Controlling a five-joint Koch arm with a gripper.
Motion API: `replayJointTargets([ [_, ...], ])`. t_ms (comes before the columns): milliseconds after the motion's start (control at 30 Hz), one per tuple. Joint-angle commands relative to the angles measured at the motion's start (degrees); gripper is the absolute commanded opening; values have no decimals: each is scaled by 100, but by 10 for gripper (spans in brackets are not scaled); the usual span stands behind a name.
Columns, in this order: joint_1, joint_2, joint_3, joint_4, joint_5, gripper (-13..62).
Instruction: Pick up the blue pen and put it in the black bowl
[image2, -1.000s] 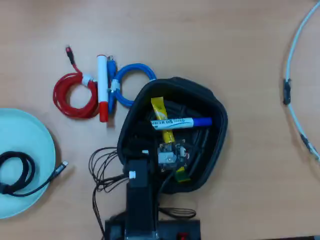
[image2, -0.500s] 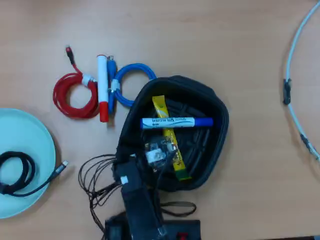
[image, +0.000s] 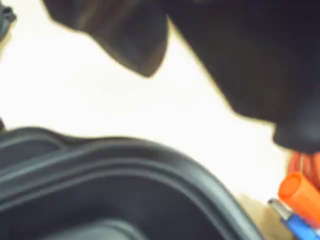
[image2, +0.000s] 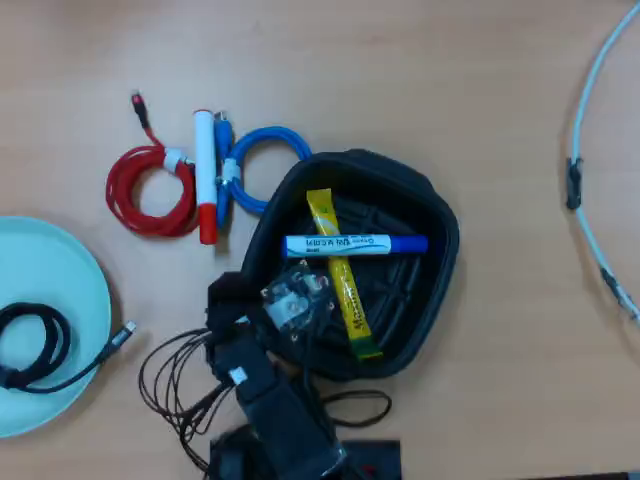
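Gripper (image2: 290, 300) withdrawn left of blue pen (image2: 355, 244)

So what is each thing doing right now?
blue pen: lying flat in the bowl, across the yellow packet
black bowl: upright, holding pen and packet
yellow packet: lying under the pen
red-capped marker: capped, on the table
teal plate: holds a black cable
gripper: open

Blue pen (image2: 355, 244) lies across yellow packet (image2: 341, 275); inside black bowl (image2: 437, 260)
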Motion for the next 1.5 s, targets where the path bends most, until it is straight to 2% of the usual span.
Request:
replayJointTargets([
  [0,-246,316,123,-510,167,291],
  [167,-633,-176,817,-1731,255,289],
  [433,-404,-923,1679,-2628,343,290],
  [767,1406,-1187,1986,-2777,694,287],
  [1133,3234,-1459,2039,-2716,-325,286],
  [1267,3217,-1441,1986,-2742,-519,280],
  [1467,2136,-1406,1960,-3015,-1195,280],
])
